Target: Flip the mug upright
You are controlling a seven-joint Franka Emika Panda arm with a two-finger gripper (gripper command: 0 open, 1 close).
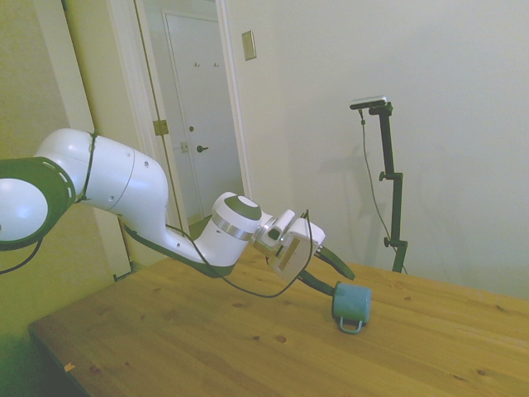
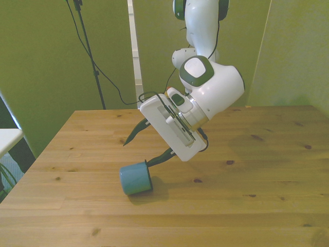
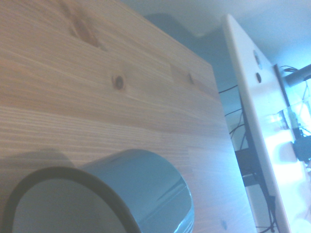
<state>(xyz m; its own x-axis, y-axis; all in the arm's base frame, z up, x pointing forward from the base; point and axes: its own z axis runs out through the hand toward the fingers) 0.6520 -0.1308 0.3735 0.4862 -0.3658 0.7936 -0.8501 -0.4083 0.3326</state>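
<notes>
Teal mug [image 1: 352, 303] lies tilted on the wooden table [image 1: 207, 339], gripper [image 1: 339, 277] spread wide, lower finger touching its rim

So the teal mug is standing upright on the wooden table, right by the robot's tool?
Not quite: the mug is not upright but lying tipped over on its side, as the front view shows. It is teal, on the wooden table, right by the tool.

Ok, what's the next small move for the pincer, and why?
Probably slide the pincer's lower finger further into the mug. The teal mug lies tipped on the wooden table, the pincer is open, and its lower finger seems to reach the mug's mouth, the other above the wall.
</notes>
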